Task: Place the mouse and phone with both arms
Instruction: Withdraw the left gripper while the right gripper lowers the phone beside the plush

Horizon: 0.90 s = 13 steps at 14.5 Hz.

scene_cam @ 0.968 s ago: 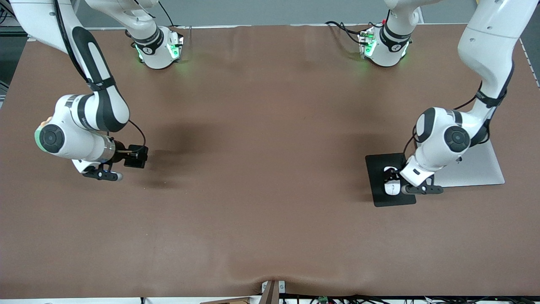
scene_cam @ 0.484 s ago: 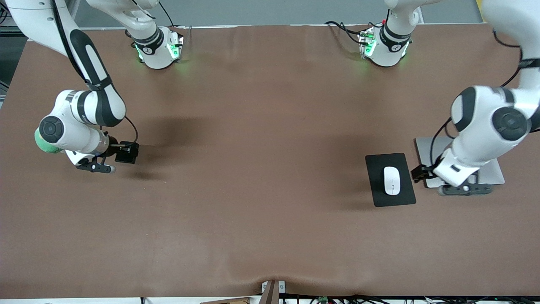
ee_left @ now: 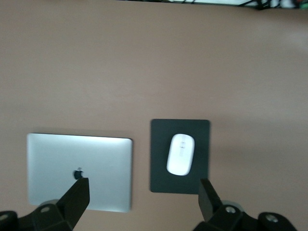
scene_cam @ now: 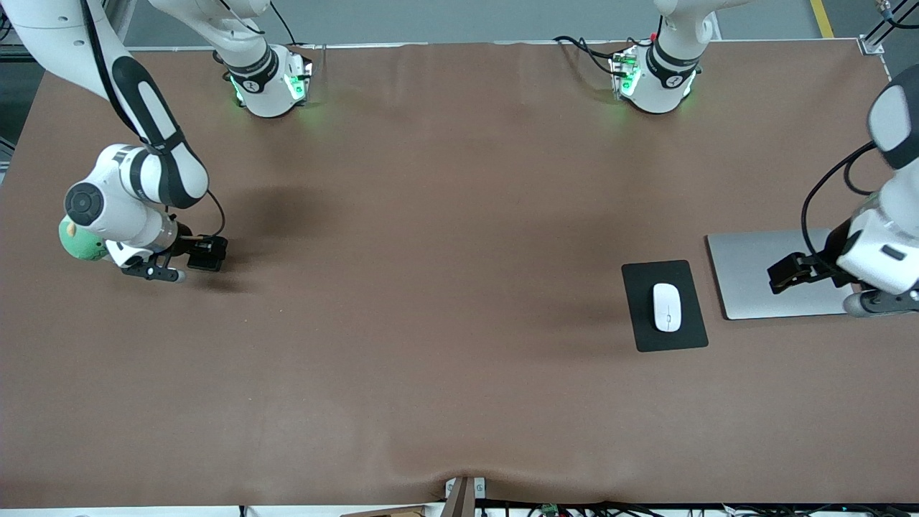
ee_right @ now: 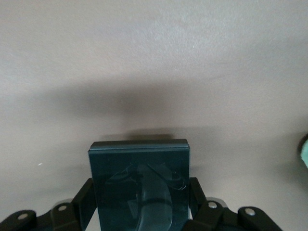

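A: Where is the mouse (scene_cam: 667, 306)?

B: It lies centred on a black mat (scene_cam: 664, 274), released. The left tool (ee_left: 144, 197) hangs empty over a closed silver laptop (scene_cam: 761, 273) beside that mat, fingers spread wide, the mouse well clear of them. The mouse looks placed.

A: And the phone (ee_right: 139, 185)?

B: The right tool (scene_cam: 204, 253) has its fingers closed on the phone's two long edges, low over bare brown counter (scene_cam: 431, 287) at the right arm's end, near a green toy (scene_cam: 77, 244). Held flat, it seems ready for setting down.
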Each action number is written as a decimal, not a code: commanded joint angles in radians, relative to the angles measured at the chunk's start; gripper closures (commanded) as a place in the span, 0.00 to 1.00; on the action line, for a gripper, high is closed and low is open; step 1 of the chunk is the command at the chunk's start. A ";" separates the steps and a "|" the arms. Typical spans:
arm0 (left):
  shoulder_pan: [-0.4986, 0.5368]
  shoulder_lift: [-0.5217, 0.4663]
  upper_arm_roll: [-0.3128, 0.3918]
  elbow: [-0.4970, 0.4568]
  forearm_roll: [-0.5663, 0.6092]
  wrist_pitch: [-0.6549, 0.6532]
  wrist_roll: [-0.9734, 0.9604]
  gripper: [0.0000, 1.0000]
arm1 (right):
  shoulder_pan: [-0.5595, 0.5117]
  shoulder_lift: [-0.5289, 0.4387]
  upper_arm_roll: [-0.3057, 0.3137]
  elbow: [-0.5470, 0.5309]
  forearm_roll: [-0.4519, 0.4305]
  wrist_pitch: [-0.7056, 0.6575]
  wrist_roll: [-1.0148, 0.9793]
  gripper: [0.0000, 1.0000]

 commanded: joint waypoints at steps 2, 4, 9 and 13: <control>0.010 0.007 -0.001 0.051 -0.083 -0.120 -0.014 0.00 | -0.022 0.019 0.013 -0.032 -0.012 0.049 -0.044 1.00; 0.008 -0.048 0.002 0.051 -0.075 -0.154 -0.014 0.00 | -0.048 0.025 0.015 -0.026 -0.012 0.038 -0.050 0.58; 0.005 -0.154 -0.010 0.050 -0.077 -0.237 -0.007 0.00 | -0.036 0.019 0.019 0.054 -0.011 -0.035 -0.044 0.00; -0.002 -0.182 -0.042 0.044 -0.075 -0.306 -0.014 0.00 | 0.006 0.031 0.019 0.170 -0.009 -0.045 -0.043 0.00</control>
